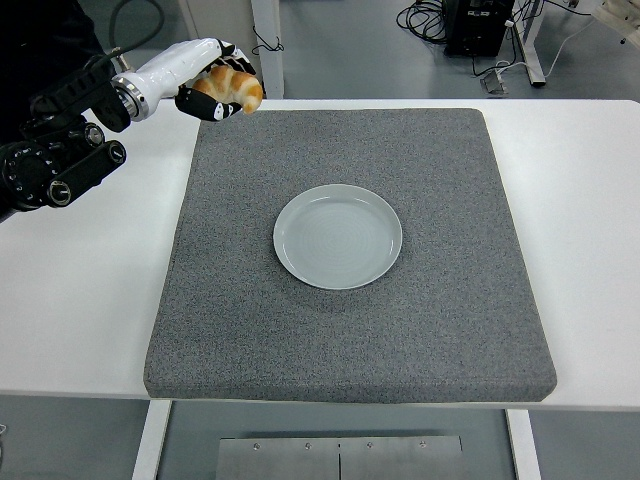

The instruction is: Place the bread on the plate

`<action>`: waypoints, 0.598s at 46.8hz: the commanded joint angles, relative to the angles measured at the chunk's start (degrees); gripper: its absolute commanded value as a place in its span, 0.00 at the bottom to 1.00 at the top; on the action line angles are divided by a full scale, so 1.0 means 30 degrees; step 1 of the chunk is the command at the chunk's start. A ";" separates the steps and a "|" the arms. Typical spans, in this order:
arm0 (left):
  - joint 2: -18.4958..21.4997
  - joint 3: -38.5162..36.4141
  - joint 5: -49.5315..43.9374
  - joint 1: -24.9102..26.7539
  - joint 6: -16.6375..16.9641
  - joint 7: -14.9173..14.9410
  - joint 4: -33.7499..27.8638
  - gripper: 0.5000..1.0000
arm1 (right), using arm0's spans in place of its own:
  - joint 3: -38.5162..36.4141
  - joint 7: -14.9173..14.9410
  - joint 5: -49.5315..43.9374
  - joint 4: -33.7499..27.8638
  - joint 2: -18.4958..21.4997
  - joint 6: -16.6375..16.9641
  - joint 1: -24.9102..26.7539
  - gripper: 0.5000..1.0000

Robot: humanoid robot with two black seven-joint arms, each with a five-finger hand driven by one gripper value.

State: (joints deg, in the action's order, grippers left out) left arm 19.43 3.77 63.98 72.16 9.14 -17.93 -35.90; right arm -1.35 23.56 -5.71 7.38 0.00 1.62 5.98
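Note:
My left hand [215, 85] is shut on the bread [232, 87], a golden-brown croissant, and holds it up in the air over the far left corner of the grey mat [350, 300]. The pale grey-green plate [338, 236] lies empty at the middle of the mat, to the right of and nearer than the hand. The right arm is out of view.
The grey mat covers most of the white table [70, 300]. A person in dark clothing [40, 40] stands at the top left behind the arm. Table legs and cables show on the floor beyond the far edge.

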 commanded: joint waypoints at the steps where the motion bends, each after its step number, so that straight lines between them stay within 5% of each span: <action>1: -0.0059 0.0002 0.0031 0.0175 0.0001 -0.0030 -0.0191 0.14 | 0.0011 -0.0001 0.0000 0.0000 0.0000 0.0017 -0.0001 1.00; 28: -0.0293 -0.0115 0.0470 0.0235 0.0118 0.0175 -0.4117 0.17 | -0.0018 -0.0001 0.0000 0.0000 0.0000 -0.0012 -0.0001 1.00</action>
State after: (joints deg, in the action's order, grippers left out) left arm 18.57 3.42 65.07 72.86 9.48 -17.45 -46.86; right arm -1.38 23.55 -5.71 7.38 0.00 1.60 5.98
